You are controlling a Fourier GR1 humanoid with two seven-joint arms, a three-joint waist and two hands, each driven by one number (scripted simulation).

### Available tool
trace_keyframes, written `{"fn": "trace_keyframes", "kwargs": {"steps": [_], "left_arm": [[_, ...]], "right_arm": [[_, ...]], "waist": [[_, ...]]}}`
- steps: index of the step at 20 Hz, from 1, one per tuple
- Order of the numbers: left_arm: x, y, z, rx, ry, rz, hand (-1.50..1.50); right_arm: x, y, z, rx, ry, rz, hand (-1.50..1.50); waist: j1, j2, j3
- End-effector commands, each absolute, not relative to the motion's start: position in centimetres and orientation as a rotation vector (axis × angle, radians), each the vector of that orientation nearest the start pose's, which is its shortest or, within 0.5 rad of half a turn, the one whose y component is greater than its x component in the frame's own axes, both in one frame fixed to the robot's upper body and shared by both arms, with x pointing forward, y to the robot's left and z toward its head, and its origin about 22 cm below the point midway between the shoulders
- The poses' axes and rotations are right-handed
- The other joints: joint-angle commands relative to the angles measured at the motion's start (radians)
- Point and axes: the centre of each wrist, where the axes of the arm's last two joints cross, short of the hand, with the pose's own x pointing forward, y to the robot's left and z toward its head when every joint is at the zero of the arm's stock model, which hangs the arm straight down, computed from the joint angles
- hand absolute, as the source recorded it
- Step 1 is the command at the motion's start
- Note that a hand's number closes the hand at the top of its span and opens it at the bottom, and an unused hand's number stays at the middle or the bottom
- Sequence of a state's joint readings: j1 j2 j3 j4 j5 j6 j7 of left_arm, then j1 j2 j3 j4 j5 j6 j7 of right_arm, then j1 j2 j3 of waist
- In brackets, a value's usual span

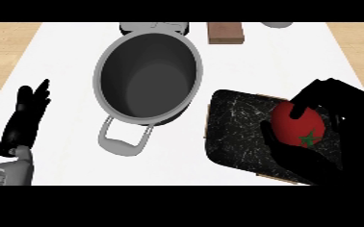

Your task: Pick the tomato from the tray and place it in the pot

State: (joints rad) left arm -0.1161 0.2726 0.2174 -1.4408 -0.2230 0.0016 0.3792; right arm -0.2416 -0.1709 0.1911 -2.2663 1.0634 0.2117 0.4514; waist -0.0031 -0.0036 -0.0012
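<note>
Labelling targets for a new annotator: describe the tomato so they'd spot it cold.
Start from the big grey pot at the counter's centre, then look right to the dark speckled tray beside it. The tomato sits on the tray's right part, with the right hand curled round it, its fingers over the top. It is the only red, round thing there, with a green star-shaped stem mark.

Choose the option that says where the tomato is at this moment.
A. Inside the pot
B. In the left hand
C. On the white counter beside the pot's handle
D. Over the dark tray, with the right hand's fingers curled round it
D: the red tomato sits over the dark tray, with the right hand curled round it, while the pot holds nothing and the left hand rests open at the left edge.
</note>
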Motion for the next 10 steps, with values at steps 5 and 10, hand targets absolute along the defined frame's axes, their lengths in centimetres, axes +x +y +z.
{"fn": "trace_keyframes", "kwargs": {"steps": [5,10], "left_arm": [[26.3,33.6,2.4,0.54,-1.157,-0.102,0.0],[27.8,32.2,1.8,0.527,-1.159,-0.107,0.0]], "right_arm": [[20.0,-13.1,26.0,-1.033,-1.903,0.766,1.5],[23.3,-8.1,28.3,-0.967,-1.826,0.784,1.5]], "waist": [[0.009,0.002,0.0],[0.012,0.004,0.0]]}}
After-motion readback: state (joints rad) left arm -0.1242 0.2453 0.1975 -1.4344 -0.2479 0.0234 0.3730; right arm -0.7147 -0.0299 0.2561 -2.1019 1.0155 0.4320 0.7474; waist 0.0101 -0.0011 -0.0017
